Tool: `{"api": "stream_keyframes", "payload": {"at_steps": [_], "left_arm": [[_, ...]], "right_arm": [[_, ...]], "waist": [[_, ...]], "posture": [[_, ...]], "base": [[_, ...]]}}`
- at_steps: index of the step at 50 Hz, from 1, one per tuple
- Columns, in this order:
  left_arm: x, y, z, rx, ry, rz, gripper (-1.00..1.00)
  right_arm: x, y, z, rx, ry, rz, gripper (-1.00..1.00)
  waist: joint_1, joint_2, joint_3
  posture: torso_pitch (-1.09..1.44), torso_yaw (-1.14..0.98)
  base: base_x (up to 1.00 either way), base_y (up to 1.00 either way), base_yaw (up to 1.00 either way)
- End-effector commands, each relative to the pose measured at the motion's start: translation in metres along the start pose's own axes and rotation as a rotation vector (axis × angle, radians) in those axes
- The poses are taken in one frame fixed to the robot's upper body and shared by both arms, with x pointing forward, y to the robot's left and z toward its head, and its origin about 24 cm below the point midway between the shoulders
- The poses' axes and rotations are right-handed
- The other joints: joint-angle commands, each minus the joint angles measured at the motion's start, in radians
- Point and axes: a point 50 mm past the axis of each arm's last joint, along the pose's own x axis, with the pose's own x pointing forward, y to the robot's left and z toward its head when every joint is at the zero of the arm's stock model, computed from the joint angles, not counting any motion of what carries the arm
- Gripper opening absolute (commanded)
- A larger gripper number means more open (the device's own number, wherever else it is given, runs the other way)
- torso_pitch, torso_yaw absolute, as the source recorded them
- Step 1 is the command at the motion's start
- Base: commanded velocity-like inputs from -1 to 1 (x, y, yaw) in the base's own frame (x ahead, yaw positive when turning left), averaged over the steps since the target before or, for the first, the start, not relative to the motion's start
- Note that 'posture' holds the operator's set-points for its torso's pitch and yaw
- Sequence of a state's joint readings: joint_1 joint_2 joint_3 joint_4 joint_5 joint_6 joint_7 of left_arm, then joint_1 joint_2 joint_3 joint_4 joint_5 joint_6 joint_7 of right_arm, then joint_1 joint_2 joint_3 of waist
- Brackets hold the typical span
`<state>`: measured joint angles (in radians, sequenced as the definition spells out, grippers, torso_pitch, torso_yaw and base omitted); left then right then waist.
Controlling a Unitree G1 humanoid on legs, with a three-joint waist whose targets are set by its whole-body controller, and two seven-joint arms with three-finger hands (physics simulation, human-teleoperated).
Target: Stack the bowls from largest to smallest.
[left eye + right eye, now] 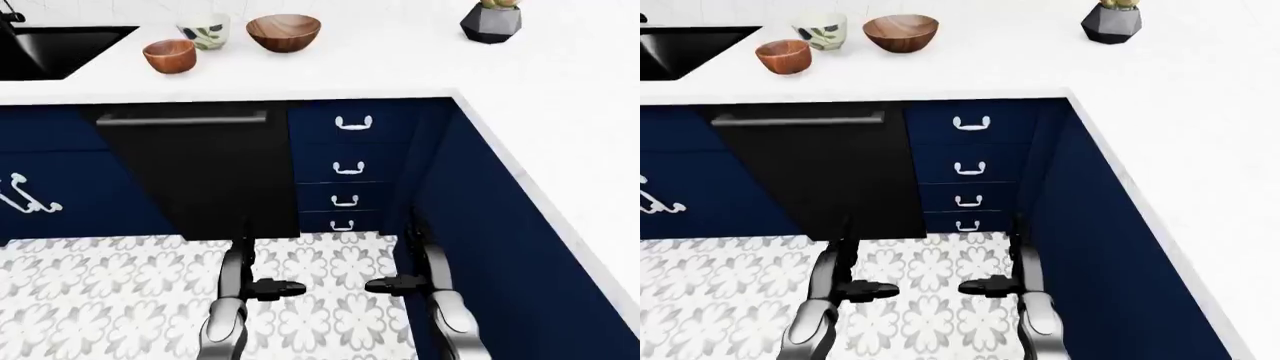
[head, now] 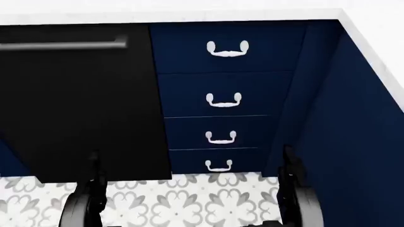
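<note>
Three bowls are sitting on the white countertop toward eleven o'clock: one large dark wooden bowl (image 1: 284, 32), one small reddish wooden bowl (image 1: 169, 55) and one white leaf-patterned ceramic bowl (image 1: 205, 31). One faceted grey planter (image 1: 491, 22) is standing at one o'clock. Four navy drawers (image 2: 226, 97) are showing, each carrying one silver handle.

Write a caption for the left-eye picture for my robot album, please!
Robot hands hang low over patterned floor; three bowls wait on white counter: small wooden, patterned white, large wooden.
</note>
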<state>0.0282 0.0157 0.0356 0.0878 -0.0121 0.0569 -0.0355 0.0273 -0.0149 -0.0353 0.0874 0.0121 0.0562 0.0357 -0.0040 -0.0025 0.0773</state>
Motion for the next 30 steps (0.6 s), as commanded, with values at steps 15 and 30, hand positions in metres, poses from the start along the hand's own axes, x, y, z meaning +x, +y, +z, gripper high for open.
{"api": "stream_keyframes", "payload": {"at_steps": [15,30], "left_arm": [[-0.002,-0.002,0.059,0.031,-0.213,-0.031,1.00],[-0.028,0.008,0.179,0.045,-0.382,-0.007,1.00]], "right_arm": [[0.004,0.000,0.054,-0.013,-0.194,0.013,1.00],[-0.013,-0.002,0.150,0.092,-0.324,0.109,1.00]], "waist": [[0.007,-0.005,-0.081],[0.009,-0.003,-0.094]], "posture": [[0.00,0.00],[0.00,0.00]], "base": [[0.00,0.00,0.00],[0.00,0.00,0.00]]}}
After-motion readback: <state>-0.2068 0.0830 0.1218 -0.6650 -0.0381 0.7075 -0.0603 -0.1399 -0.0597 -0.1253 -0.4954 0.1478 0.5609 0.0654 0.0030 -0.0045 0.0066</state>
